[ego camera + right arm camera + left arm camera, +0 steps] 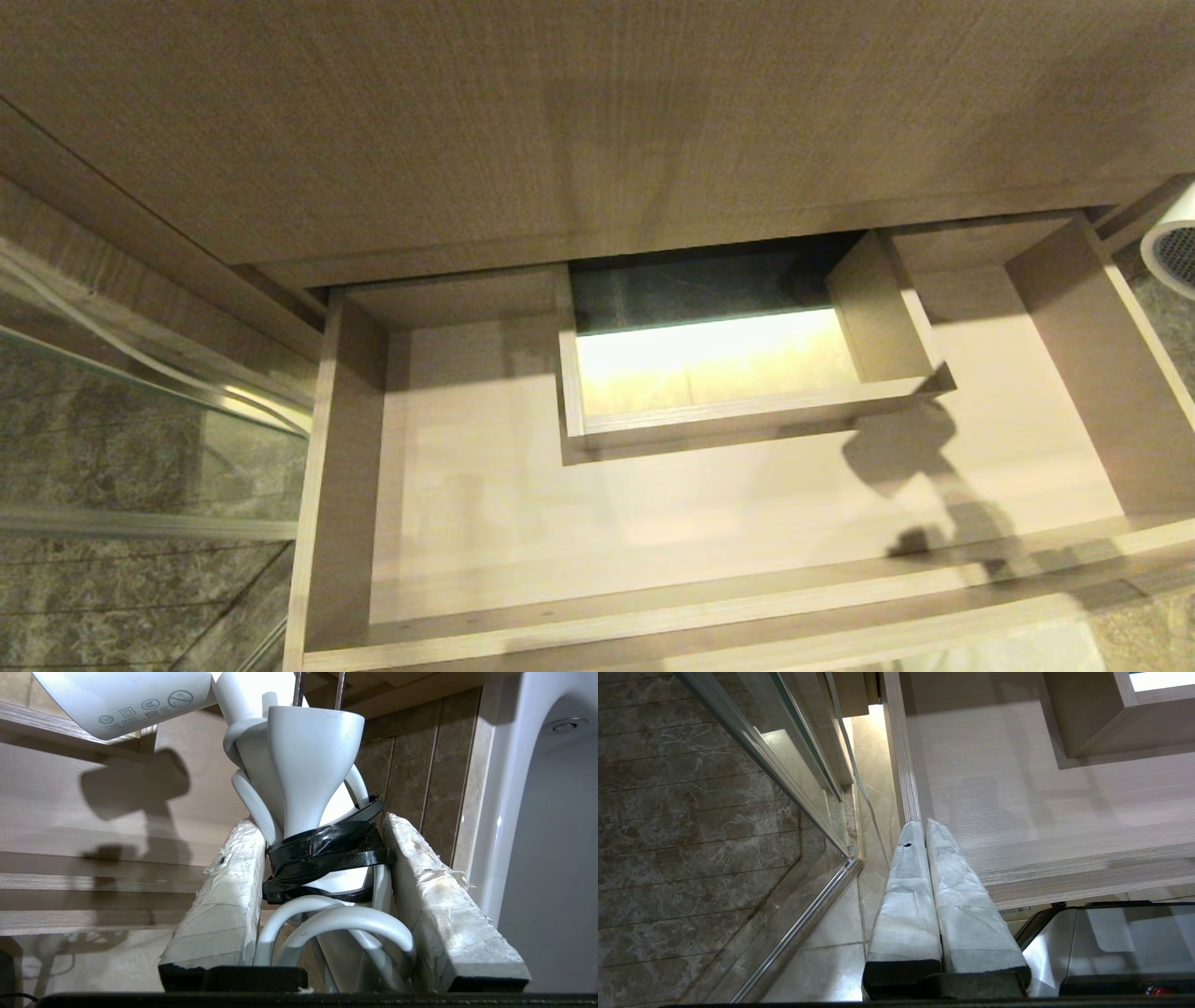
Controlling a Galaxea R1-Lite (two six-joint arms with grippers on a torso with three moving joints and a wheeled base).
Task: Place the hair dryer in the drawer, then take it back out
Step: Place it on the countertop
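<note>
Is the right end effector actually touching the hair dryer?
Touching: the right wrist view shows the right end effector clamping both padded fingers against the hair dryer at its taped cord bundle.

the right claw (322,858) has its two padded fingers (219,896) set apart and pressed against either side of the hair dryer (313,779), gripping it at the taped cord bundle on its handle. the left claw (924,833) hangs idle off to the left side, its padded fingers (906,891) pressed together and holding nothing.
</note>
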